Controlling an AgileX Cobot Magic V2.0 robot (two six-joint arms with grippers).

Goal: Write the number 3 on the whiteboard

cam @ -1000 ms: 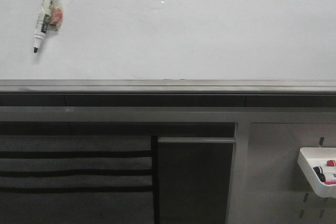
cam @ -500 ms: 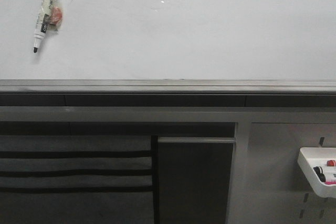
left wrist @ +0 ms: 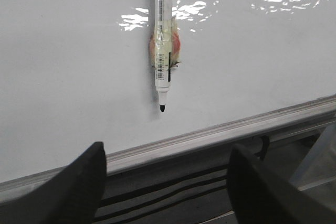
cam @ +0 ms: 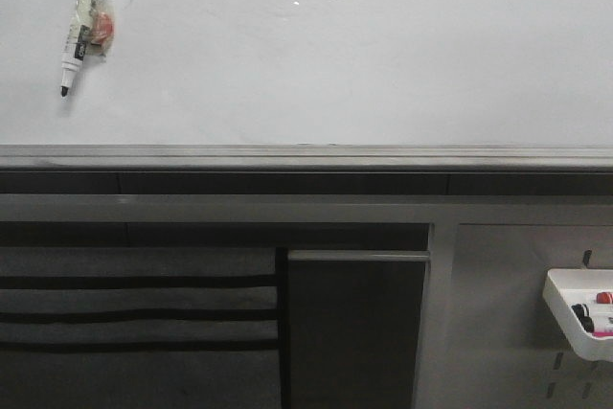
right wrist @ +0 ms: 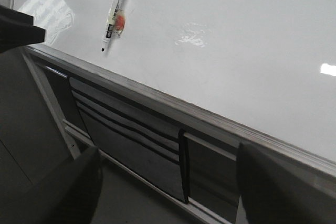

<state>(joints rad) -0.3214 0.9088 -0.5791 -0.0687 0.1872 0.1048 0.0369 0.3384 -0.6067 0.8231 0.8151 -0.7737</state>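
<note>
The whiteboard (cam: pixel 335 64) is a large glossy white board with glare along its top and a grey metal rail (cam: pixel 306 155) under it. No number 3 shows on it. A white marker (cam: pixel 81 31) with a black tip and an orange blob on its barrel hangs against the board at the far left; it also shows in the left wrist view (left wrist: pixel 163 51) and the right wrist view (right wrist: pixel 113 17). My left gripper (left wrist: pixel 168 187) is open and empty, below the marker, apart from it. My right gripper (right wrist: pixel 165 192) is open and empty, well off from the board.
Below the rail is a dark cabinet front with black horizontal slots (cam: pixel 134 313) and a dark panel (cam: pixel 354 323). A grey pegboard panel with a white tray (cam: pixel 579 318) holding markers is at the lower right.
</note>
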